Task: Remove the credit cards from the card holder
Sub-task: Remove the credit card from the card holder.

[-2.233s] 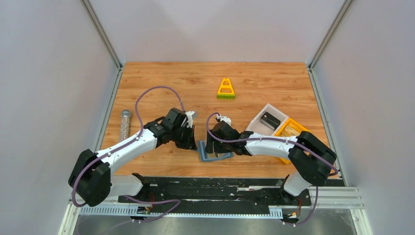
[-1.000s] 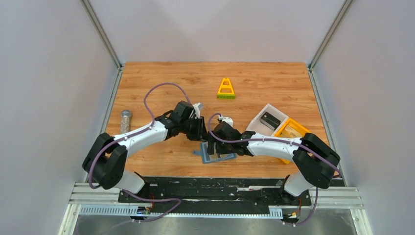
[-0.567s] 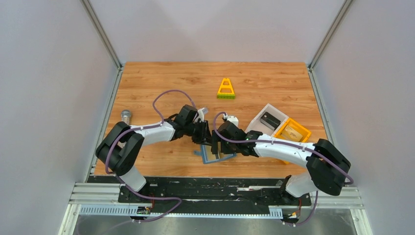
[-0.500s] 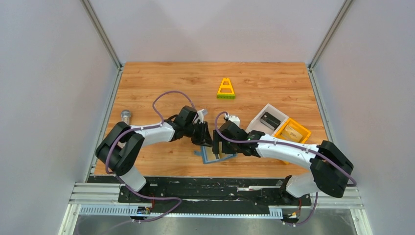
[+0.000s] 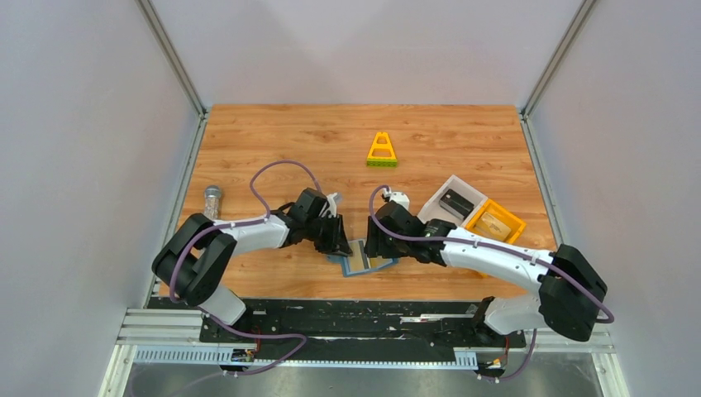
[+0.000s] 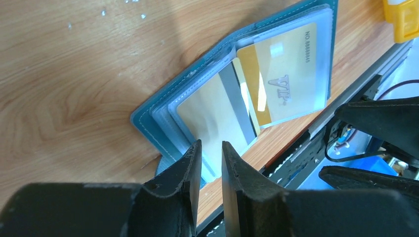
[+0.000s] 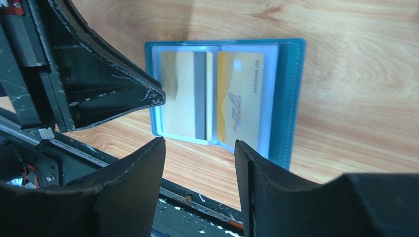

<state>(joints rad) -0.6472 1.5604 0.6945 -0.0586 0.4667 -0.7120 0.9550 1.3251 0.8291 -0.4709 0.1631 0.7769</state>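
The gold card (image 6: 284, 74) carries the letters "VIP" in pale print. Along one long edge runs a line that begins "NO", followed by digits too small to read with certainty. The other card (image 6: 217, 113) lies back side up, pale gold with a grey stripe and no readable print.

Both credit cards sit in clear plastic sleeves inside the card holder (image 7: 290, 98), a slate-blue wallet with stitched edges. It lies open and flat on the wooden table (image 5: 273, 141), near the front edge, between the two arms.

The left wrist view shows the left gripper (image 6: 211, 145) at the holder's outer corner. Its jaws are a narrow gap apart, and the sleeve edge shows in that gap. I cannot tell whether they pinch it.

The right wrist view shows the right gripper (image 7: 200, 143) hanging over the holder with its jaws spread wide and holding nothing. It also shows a left fingertip (image 7: 159, 96) touching the sleeve's edge.

Only the top view takes in the rest of the table. It holds a yellow triangular toy (image 5: 381, 150) at the far side, a white bin (image 5: 438, 207) and a yellow bin (image 5: 506, 217) on the right, and a small tube (image 5: 212, 201) on the left.
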